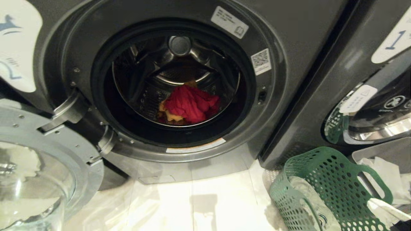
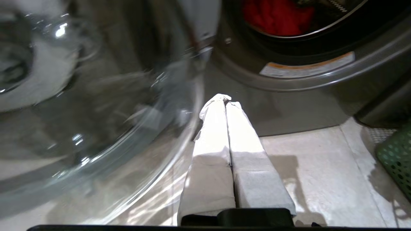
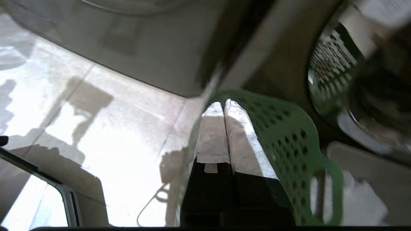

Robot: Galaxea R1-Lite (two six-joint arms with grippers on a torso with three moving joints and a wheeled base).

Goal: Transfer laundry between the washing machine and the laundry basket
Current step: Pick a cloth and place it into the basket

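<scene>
Inside the washing machine [image 1: 282, 106] drum, red and yellow-orange laundry [image 1: 189, 104]

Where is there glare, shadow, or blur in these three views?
Head view: the floor is glaring bright, while the red cloth stays clear in the dark drum. Left wrist view: reflections streak the glass door. Right wrist view: the neighbouring machine's door is blurred; shadows cross the bright floor.

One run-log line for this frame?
washing machine door open | laundry in drum | left gripper shut, empty | right gripper shut, empty, above laundry basket
</scene>
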